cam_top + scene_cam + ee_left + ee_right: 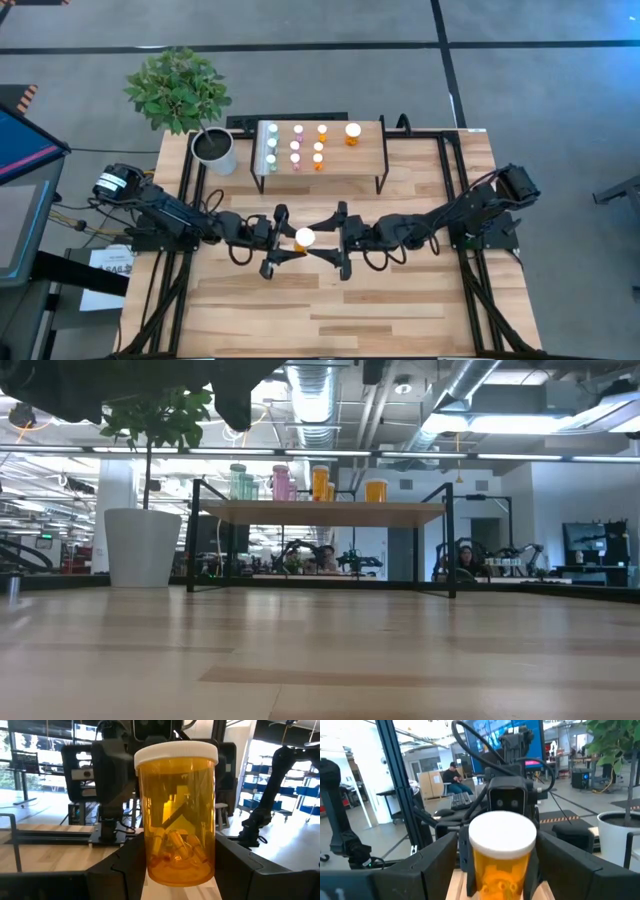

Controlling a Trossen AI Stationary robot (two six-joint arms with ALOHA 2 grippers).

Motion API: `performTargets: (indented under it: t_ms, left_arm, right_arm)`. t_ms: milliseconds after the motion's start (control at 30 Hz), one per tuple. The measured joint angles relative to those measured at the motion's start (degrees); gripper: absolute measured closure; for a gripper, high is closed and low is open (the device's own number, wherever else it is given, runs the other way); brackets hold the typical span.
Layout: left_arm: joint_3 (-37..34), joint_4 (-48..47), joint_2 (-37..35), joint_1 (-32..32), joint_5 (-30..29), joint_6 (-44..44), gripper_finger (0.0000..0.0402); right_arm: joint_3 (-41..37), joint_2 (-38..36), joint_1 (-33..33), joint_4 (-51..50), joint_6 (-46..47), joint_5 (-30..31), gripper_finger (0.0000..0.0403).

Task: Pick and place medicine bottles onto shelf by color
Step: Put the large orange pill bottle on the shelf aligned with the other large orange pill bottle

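Note:
One larger orange medicine bottle with a white cap stands upright in the air above the table's middle, between both grippers. My left gripper comes from the left and my right gripper from the right. The left one is shut on the bottle; the right one is open around it. The shelf stands at the far side on black legs. On its board the small bottles stand in rows: green, pink, orange, and one larger orange one. In the low view neither the held bottle nor the fingers show. My left gripper pinches the orange bottle's lower body between its two fingers. It comes level from the table's left. The bottle stands upright and is lifted clear of the table. My right gripper has its two fingers on either side of the bottle's body just under the white cap. It comes level from the table's right, slightly from above. The bottle stays upright between them.
A white plant pot with a leafy plant stands at the shelf's left end. Black frame rails run along the table's left and right sides. Bare wooden tabletop lies in front of the arms. People sit in the room behind.

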Motion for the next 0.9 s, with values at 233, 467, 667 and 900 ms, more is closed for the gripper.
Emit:
performTargets:
  t_ms: [233,467,667,900]
  left_arm:
    - [0.0,-0.9,0.0,0.0,0.0,-0.8,0.0227]
    - [1.5,-1.8,1.0,-0.8,-1.2,-1.7,0.0227]
    - [5.4,-3.3,4.0,-1.0,-0.8,-1.7,0.0227]
    - [6.4,-3.7,5.6,-1.0,-0.6,-2.1,0.0227]
  right_arm:
    - [0.0,0.1,0.0,-0.1,0.8,0.0,0.0111]
    - [0.0,0.0,0.0,-0.2,0.8,-0.1,0.0111]
    - [0.0,0.0,0.0,-0.6,0.9,-1.1,0.0111]
    - [0.0,0.1,0.0,-0.8,0.8,-1.9,0.0113]
